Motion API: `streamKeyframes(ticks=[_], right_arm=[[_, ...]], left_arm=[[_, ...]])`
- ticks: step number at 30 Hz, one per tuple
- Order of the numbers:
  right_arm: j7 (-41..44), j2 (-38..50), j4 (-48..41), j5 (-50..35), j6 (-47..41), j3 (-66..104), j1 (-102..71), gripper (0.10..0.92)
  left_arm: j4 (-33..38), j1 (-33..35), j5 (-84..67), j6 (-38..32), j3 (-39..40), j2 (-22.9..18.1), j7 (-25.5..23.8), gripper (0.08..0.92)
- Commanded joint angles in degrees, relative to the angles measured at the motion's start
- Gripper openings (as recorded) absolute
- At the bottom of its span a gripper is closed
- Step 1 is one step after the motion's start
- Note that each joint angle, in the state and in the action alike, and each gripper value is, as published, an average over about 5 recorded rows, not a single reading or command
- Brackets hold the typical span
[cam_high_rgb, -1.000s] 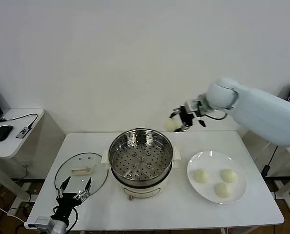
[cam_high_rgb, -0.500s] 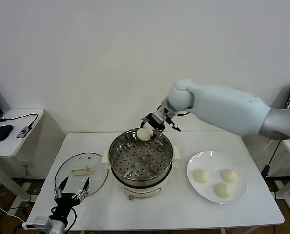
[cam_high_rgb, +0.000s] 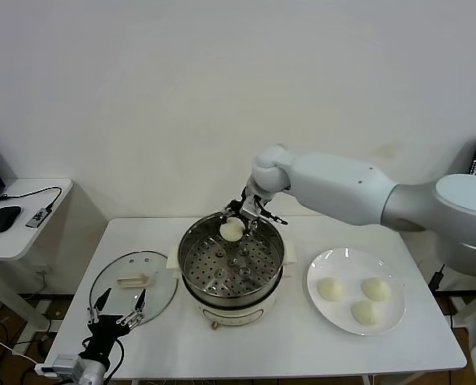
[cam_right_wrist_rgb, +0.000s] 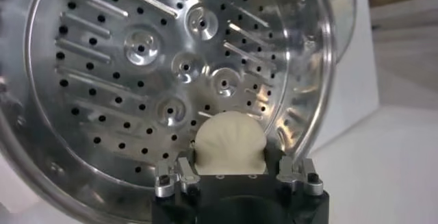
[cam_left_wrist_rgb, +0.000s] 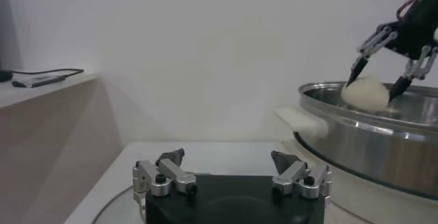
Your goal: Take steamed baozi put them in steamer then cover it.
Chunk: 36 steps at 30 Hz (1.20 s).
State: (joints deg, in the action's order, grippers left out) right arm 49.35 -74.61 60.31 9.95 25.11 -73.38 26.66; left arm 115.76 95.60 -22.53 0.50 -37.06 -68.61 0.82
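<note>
My right gripper (cam_high_rgb: 236, 221) is shut on a cream-white baozi (cam_high_rgb: 231, 230) and holds it over the far side of the steamer (cam_high_rgb: 231, 269), just above the perforated tray (cam_right_wrist_rgb: 144, 68). The baozi (cam_right_wrist_rgb: 228, 143) sits between the fingers in the right wrist view and also shows in the left wrist view (cam_left_wrist_rgb: 365, 92). Three more baozi (cam_high_rgb: 331, 289) lie on the white plate (cam_high_rgb: 326, 261) at the right. The glass cover (cam_high_rgb: 134, 282) lies flat on the table left of the steamer. My left gripper (cam_high_rgb: 119, 310) is open and empty near the table's front left edge.
A side table (cam_high_rgb: 22, 216) with a mouse and cable stands at the left. The white wall is close behind the table.
My right arm has swung left from beside the plate, carrying the baozi over the steamer and lowering it toward the tray. The left arm has not moved.
</note>
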Motion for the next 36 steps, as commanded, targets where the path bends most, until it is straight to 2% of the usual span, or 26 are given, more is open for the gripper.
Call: streamKeyframes(ticks=[1,7,11,13,16,21,24,30,36], right_arm=[[-1.3,-3.2,-4.1,6.0,3.7,0.2,-2.2,0.627],[-2.9,-3.9,-4.9,8.3,4.7,0.9,-3.0,0.669],[-3.4,-3.0,-3.6,7.5,4.7,1.4,-2.5,0.767],[-2.7,-1.8,-1.6,4.4,3.1,1.1,-1.1,0.805],[0.4,1.3,4.1,-3.8,-4.6,-0.4,3.2,0.820],[4.9,11.3,17.6,-21.6,-25.2,-2.6,11.5,0.823],[5.9,18.5,23.9,-26.7,-33.4,-3.0,14.8,0.823],[6.9,32.3,33.8,-28.9,-45.0,-4.3,17.8,0.823],[6.7,45.2,40.6,-26.2,-49.0,-5.9,16.9,0.823]], left_arm=[[0.4,0.1,0.0,-0.1,-0.2,0.0,-0.1,0.823],[0.6,0.0,-0.3,-0.1,-0.6,-0.2,0.4,0.823],[1.2,0.3,-0.6,-0.2,-0.9,0.0,0.6,0.823],[1.4,0.2,-0.7,-0.1,-1.1,0.2,0.6,0.823],[1.7,0.2,-0.9,-0.1,-1.4,0.2,0.5,0.823],[2.2,0.3,-1.1,0.0,-1.9,0.4,0.4,0.823],[2.3,0.2,-1.3,0.0,-2.1,0.4,0.3,0.823],[3.0,-0.3,-1.2,0.5,-1.7,0.6,0.2,0.823],[3.6,-0.3,-0.4,0.7,-0.8,0.4,0.2,0.823]])
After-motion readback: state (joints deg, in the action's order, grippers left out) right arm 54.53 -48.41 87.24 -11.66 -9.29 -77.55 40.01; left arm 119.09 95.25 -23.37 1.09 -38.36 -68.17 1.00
